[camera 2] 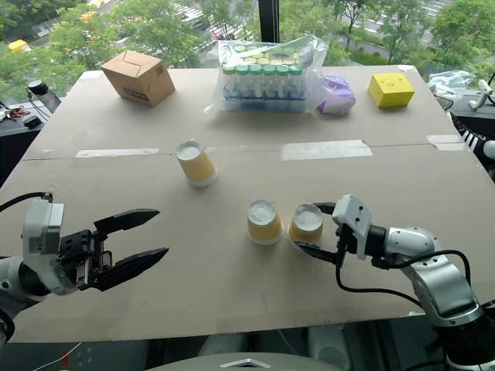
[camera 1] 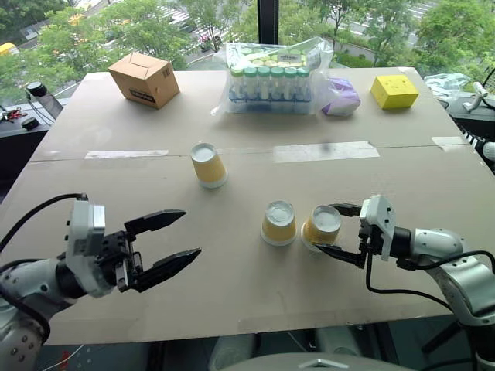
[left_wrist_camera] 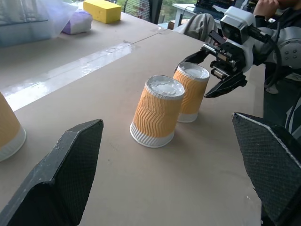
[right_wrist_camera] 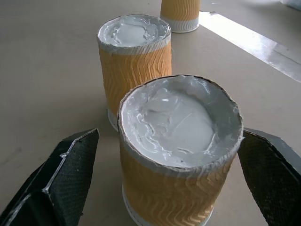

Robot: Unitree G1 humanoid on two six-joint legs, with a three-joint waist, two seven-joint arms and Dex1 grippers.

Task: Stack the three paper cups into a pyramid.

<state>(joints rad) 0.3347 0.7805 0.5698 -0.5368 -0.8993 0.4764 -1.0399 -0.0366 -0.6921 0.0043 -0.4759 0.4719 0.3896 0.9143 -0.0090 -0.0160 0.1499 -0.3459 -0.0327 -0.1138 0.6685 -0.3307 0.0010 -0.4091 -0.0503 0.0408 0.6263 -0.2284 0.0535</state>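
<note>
Three mustard-yellow paper cups stand upside down on the brown table, white bases up. Two of them stand close side by side: the middle cup and the right cup. The third cup stands alone, farther back and to the left. My right gripper is open around the right cup, with one finger on each side and a small gap to the cup wall. Over the table's near left, well short of the cups, my left gripper is wide open and holds nothing.
Along the far edge stand a cardboard box, a clear bag of green-capped bottles, a purple packet and a yellow box. Strips of tape run across the table's middle seam.
</note>
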